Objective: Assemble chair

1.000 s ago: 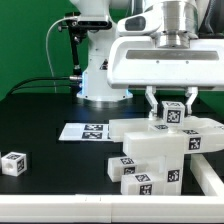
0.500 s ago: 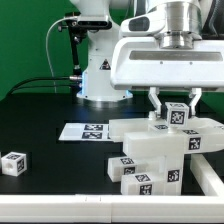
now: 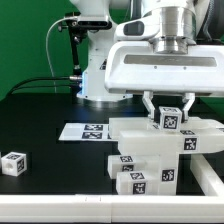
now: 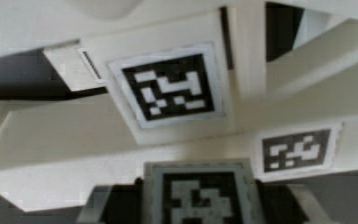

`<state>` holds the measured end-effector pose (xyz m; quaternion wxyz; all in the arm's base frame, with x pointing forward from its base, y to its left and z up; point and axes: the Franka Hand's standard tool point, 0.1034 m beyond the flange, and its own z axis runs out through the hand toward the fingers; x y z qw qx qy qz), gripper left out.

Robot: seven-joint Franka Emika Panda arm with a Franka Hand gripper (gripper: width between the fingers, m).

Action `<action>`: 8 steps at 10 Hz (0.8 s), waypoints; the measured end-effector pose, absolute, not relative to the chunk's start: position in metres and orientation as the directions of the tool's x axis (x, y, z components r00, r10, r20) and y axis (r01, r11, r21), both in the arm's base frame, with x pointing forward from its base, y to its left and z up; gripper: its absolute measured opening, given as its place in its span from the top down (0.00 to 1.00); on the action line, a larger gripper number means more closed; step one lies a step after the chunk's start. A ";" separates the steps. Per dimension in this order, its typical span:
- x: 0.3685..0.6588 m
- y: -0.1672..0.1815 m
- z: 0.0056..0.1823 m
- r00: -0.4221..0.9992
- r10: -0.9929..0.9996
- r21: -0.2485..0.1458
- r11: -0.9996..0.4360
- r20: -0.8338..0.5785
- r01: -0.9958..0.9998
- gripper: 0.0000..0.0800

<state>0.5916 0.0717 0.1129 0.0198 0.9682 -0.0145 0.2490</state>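
My gripper (image 3: 169,114) hangs over the partly built chair (image 3: 150,150) at the exterior view's right. Its fingers (image 3: 149,104) are shut on a white tagged block (image 3: 171,119) that stands upright on the chair's flat top panel (image 3: 130,129). In the wrist view the same block (image 4: 197,193) fills the gap of the gripper (image 4: 197,205), with dark pads close on both sides. Beyond it lie the chair's white panels, one with a large tag (image 4: 167,88) and one with a smaller tag (image 4: 291,150). Stacked tagged blocks (image 3: 140,177) form the chair's lower part.
A loose white tagged cube (image 3: 13,163) lies on the black table at the exterior view's left. The marker board (image 3: 84,131) lies flat behind the chair. The robot's base (image 3: 100,75) and cables stand at the back against a green wall.
The gripper, still holding the block, has shifted slightly toward the exterior view's left and a little lower. The chair's lower blocks have nudged left with it.
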 end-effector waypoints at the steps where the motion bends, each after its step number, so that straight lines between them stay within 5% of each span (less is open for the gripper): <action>1: 0.591 0.071 0.112 0.876 -0.018 0.032 -0.999 0.482 -0.038 0.65; 5: 0.592 0.071 0.111 0.876 -0.014 0.035 -0.999 0.483 -0.035 0.64; 7: 0.591 0.071 0.111 0.876 -0.014 0.035 -0.999 0.482 -0.035 0.25; 8: 0.591 0.071 0.111 0.880 -0.015 0.034 -0.999 0.474 -0.036 0.25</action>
